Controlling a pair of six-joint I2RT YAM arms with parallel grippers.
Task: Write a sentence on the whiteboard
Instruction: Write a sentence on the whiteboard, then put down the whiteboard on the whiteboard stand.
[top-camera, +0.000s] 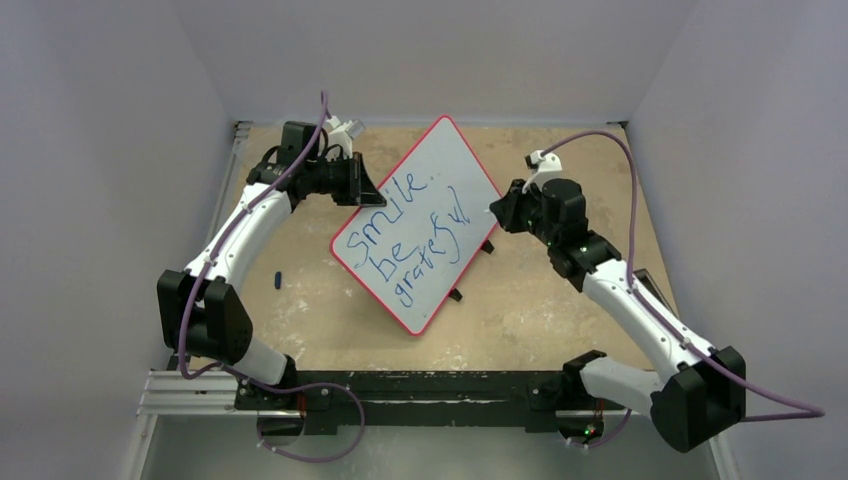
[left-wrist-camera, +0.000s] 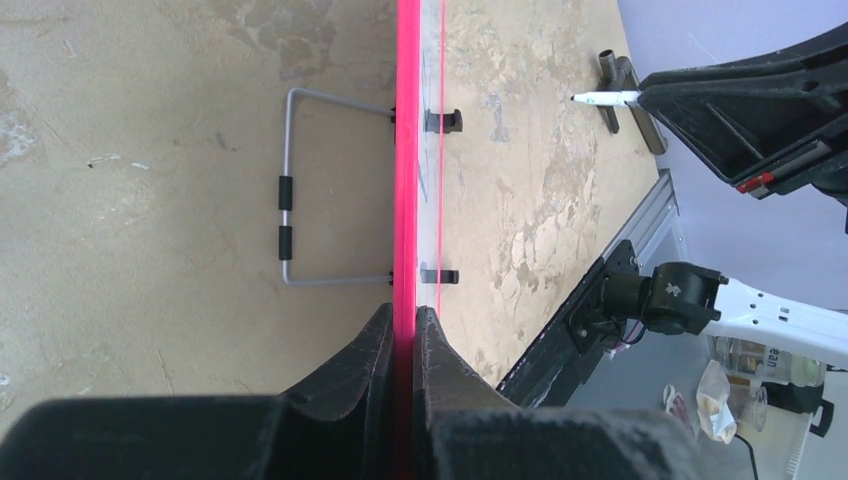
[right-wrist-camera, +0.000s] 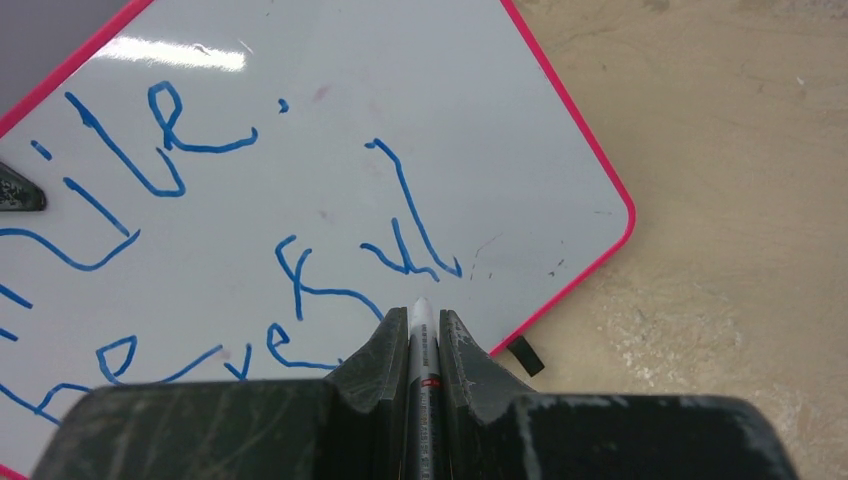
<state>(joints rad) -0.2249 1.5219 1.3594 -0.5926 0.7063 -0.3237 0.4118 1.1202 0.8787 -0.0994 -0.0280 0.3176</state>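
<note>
nearest me, on the table (top-camera: 520, 330), a small dark blue thing (top-camera: 277, 279) lies off to the left. it may be the marker's cap, but it's too small to be sure. past it the whiteboard (top-camera: 455, 160) stands skewed mid-table, propped on its wire stand (left-wrist-camera: 285, 210) and black feet (left-wrist-camera: 443, 121). the sentence (top-camera: 405, 235) "smile be grateful" runs across it in three slanted blue lines (it reads complete to me). the right gripper (right-wrist-camera: 412, 318) is clamped tight on the marker (right-wrist-camera: 421, 335), its bare tip pointing at the end of "grateful". from the left wrist view the tip hangs clear of the surface. a little farther back, the left gripper (left-wrist-camera: 404, 318) is pinched shut on the red rim (left-wrist-camera: 404, 150), steadying the board.

my worries: a careless pull-back of the right gripper could drag the tip through the ink, leaving a stray stroke or a smear. if the left lets go abruptly or twists, the board could fold back on its stand or skid.
</note>
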